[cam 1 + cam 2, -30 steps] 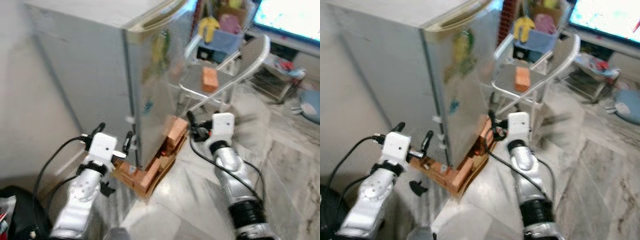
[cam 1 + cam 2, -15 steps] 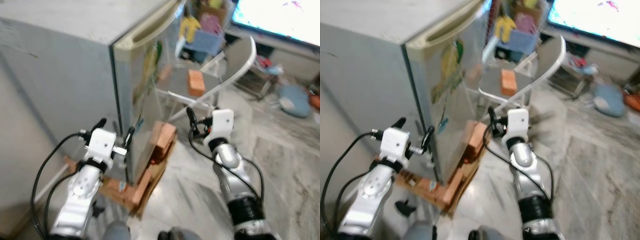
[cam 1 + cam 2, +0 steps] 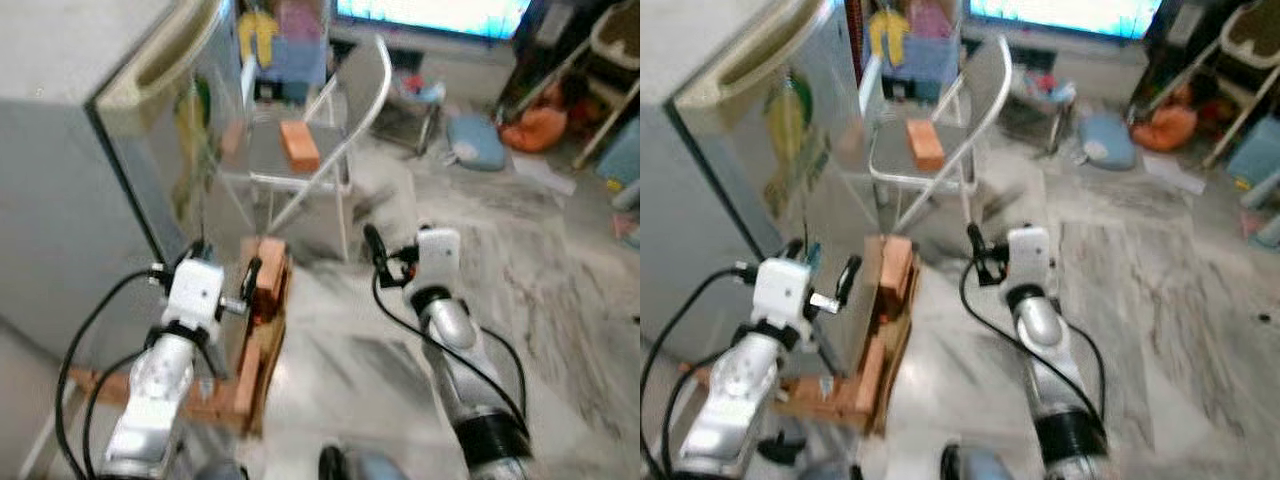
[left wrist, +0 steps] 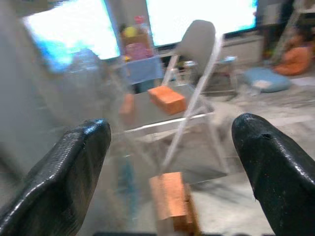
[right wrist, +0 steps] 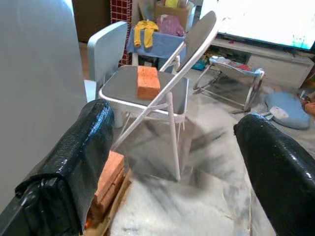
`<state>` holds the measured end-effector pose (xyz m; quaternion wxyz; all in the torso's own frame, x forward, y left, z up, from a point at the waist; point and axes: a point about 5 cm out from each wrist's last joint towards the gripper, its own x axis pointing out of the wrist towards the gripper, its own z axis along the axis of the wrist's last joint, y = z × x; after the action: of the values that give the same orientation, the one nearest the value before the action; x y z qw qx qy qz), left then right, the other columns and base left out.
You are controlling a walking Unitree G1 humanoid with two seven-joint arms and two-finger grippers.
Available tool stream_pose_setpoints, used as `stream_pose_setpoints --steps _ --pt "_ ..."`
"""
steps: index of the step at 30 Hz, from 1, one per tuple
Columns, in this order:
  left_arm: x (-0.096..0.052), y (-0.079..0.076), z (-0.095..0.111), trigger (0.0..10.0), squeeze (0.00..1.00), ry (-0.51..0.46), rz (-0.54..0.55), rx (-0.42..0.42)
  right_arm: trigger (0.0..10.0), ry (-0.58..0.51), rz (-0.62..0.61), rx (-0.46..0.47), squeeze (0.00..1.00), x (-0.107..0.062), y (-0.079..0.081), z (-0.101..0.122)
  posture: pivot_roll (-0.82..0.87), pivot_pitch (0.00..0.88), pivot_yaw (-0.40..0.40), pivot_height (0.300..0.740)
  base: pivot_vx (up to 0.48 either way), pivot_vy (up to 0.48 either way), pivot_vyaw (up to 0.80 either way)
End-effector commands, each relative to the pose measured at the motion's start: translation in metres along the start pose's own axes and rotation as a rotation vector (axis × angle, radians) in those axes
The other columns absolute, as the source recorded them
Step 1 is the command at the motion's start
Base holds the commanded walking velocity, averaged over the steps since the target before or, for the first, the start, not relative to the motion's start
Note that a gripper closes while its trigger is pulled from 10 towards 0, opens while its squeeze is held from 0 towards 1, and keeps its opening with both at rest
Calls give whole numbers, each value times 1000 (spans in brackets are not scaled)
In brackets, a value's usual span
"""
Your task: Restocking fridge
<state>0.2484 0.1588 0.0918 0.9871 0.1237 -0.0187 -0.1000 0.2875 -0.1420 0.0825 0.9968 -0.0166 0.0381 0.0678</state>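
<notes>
I am facing the orange box (image 3: 925, 144) on the folding chair (image 3: 940, 150) beside the closed fridge (image 3: 750, 190).
The box is lying at 12 o'clock, long axis pointing away; my right hand (image 3: 992, 258), released and empty, is reaching nearer than my left hand (image 3: 820, 282), also released.

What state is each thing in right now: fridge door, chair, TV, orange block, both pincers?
Fridge: door shut, standing on a wooden pallet.
Folding chair: unfolded, upright.
Orange block: lying flat on the chair seat.
TV: switched on, screen bright.
Left pincer: open, holding nothing, near the fridge front.
Right pincer: open, holding nothing, pointing at the chair.
</notes>
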Motion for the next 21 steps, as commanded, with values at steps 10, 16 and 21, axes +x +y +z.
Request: stream_pose_setpoints --steps 10,16,21 --pt "-14 3 -5 10000 0 41 -91 -85 10000 29 -18 -33 0 -35 -21 -1 107 40 -62 740 0 0 0" --pt "-36 13 -26 10000 0 144 -38 -24 10000 34 -10 -52 0 -43 -25 4 112 52 -64 740 0 0 0" --pt "-31 24 -24 10000 0 141 38 -46 10000 47 17 -40 0 -51 -19 5 108 53 -70 740 0 0 0"
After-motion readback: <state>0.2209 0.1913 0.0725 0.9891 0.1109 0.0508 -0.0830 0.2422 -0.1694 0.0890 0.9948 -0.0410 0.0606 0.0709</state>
